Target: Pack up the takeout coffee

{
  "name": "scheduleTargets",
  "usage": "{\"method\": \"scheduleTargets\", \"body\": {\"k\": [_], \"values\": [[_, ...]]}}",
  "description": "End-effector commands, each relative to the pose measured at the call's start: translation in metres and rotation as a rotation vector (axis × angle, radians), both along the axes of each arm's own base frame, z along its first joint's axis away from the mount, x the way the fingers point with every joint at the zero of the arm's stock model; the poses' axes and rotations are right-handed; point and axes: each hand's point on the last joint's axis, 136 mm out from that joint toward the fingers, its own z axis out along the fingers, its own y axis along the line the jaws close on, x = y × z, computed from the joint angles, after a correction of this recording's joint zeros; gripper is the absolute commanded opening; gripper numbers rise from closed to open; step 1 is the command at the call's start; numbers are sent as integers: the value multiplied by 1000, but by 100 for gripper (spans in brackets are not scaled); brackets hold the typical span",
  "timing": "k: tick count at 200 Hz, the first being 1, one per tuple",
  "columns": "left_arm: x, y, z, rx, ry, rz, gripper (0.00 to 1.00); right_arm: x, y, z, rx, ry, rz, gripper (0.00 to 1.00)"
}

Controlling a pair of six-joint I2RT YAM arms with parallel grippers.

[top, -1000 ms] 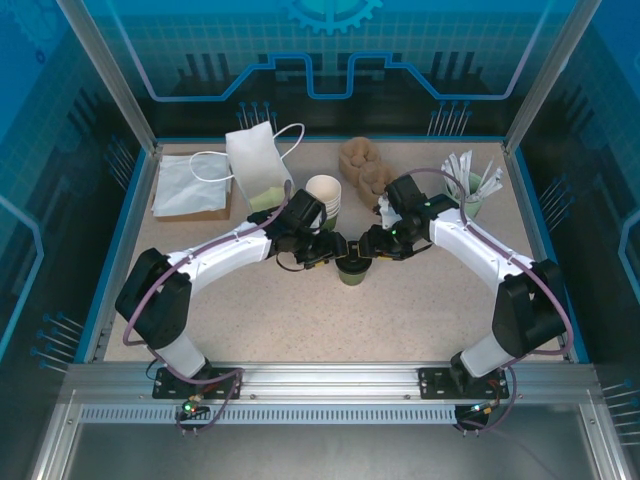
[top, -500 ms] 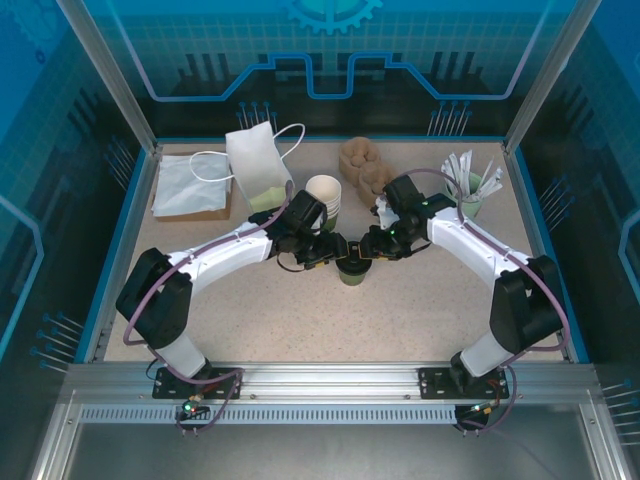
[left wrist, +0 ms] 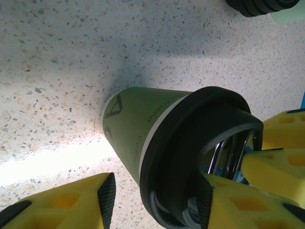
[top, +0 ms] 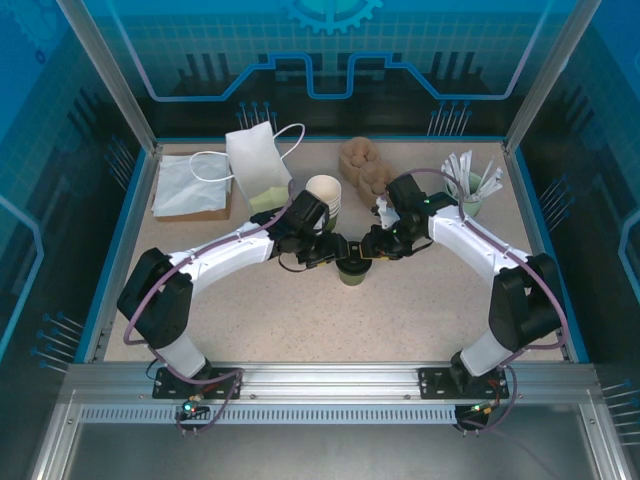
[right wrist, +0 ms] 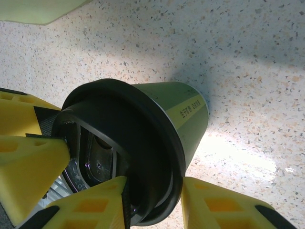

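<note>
The takeout coffee [top: 351, 272] stands upright on the worktop [top: 420, 310] between my arms, straight below both wrists: my right gripper [right wrist: 155, 187] is pinched on its black lid's [right wrist: 143, 119] rim, my left gripper [left wrist: 156, 191] half-open astride the top.

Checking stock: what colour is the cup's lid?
Black lid, best seen in the left wrist view.

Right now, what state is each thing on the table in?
Coffee cup: upright, lid on.
Lid: sitting on the cup.
Left gripper: straddling the cup, grip unclear.
Right gripper: closed on the lid's rim.
White bag: standing.
Second bag: lying flat.
Stack of cups: upright.
</note>
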Motion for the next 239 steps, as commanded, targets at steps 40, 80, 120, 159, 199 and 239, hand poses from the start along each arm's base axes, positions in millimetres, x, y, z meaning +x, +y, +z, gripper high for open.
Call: {"method": "scheduleTargets", "body": {"k": [40,80,120,159,199,239], "values": [[-29,36,-57,224,128,13,48,-26,-37,-54,-223,159,-3,32],[-26,29,-50,189,120,5,48,-9,-23,-21,-130,48,-3,34],[-13,11,-19,105,69,-6,55,1,-2,10,5,-9,7,36],[-3,7,7,89,15,-10,62,4,-6,22,-8,-41,3,39],[-4,10,12,93,3,-1,66,4,-7,17,-8,-29,4,41],[-7,10,2,100,25,-3,63,0,-8,5,-27,19,7,38]]}}
